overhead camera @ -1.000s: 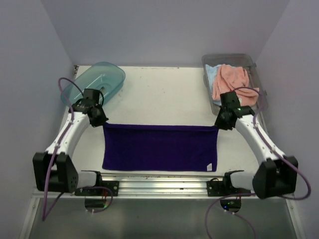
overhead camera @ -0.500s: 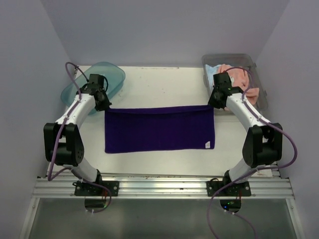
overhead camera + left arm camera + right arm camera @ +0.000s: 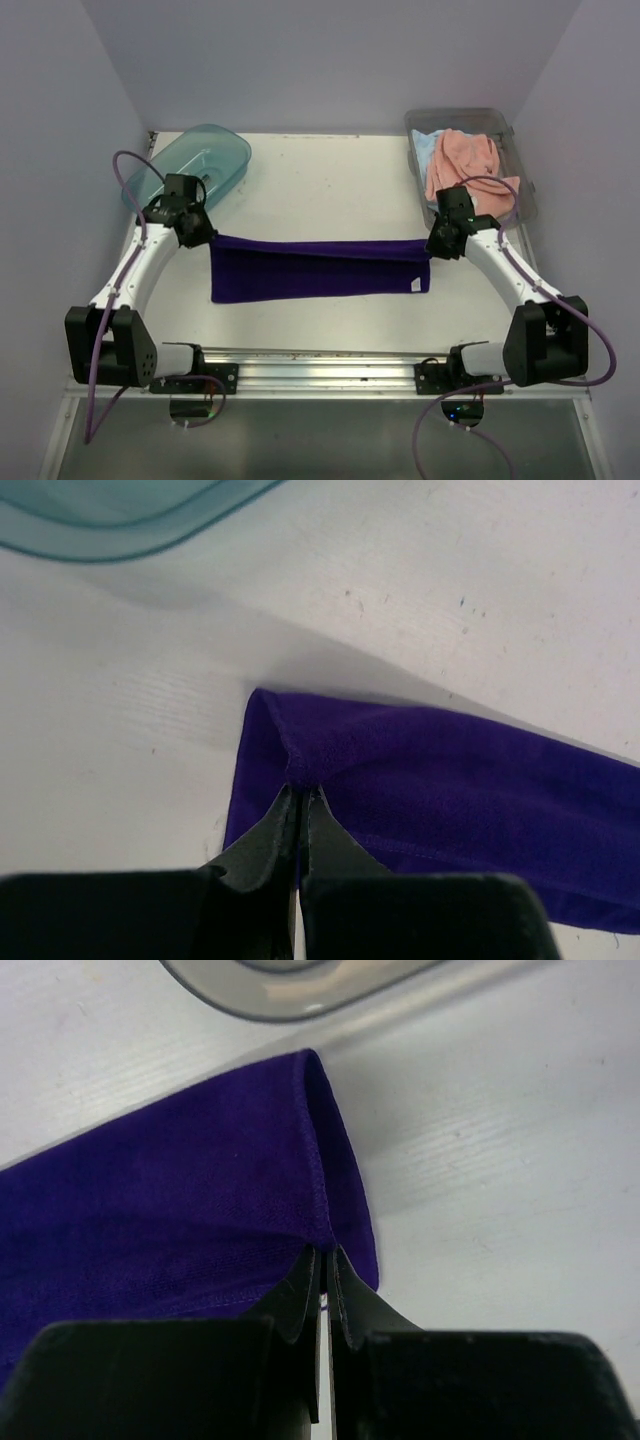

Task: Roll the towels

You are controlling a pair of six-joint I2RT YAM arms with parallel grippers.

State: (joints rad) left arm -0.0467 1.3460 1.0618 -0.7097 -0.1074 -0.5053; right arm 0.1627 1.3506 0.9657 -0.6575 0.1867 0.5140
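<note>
Claws (image 3: 300, 792) (image 3: 326, 1252) pinch purple towel (image 3: 320, 272); overhead alone shows pink towel (image 3: 462, 162), perhaps blue towel (image 3: 424, 147).

White-shelled left arm (image 3: 135, 270) and right arm (image 3: 510, 272), black joints, purple cables (image 3: 119, 170) (one per arm), black gripper fingers (image 3: 262, 845).

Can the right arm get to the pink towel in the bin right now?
Probably not yet: the bin sits just beyond the right gripper, but its jaws are shut on a corner of the purple towel.
</note>
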